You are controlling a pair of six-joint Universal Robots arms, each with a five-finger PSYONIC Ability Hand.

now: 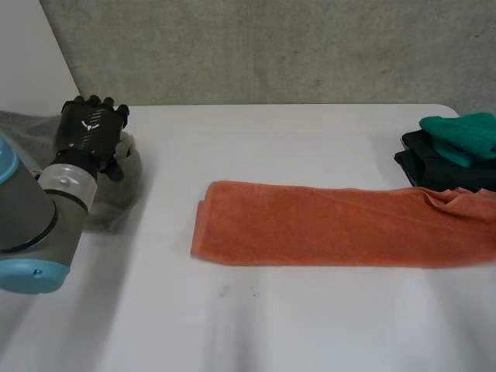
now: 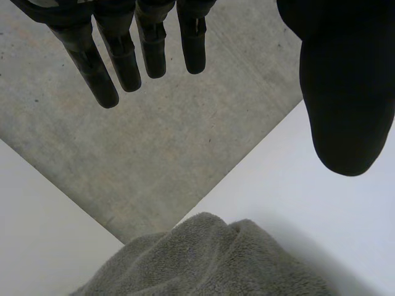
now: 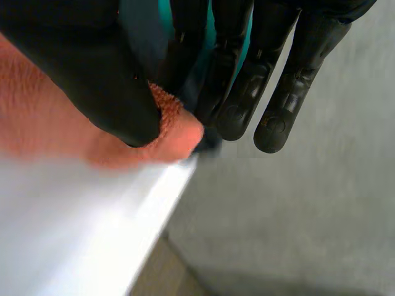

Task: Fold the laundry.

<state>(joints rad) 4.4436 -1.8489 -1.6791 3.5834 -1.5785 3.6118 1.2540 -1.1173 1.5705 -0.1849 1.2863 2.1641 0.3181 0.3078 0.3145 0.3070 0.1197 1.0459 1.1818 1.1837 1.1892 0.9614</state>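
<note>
pinching 3 o'clock end of orange towel (image 1: pixel 341 225) in right hand (image 3: pixel 92 74) | expecting soft, limp handling | holding left hand (image 1: pixel 91 128) spread, 9 o'clock

my left arm (image 1: pixel 35 221) is stretched forward, my left hand (image 1: pixel 91 128) open, fingers (image 2: pixel 126 61) straight, thumb held apart. my right hand (image 3: pixel 92 68) pinches cloth (image 3: pixel 37 117) between thumb and fingers.
</note>
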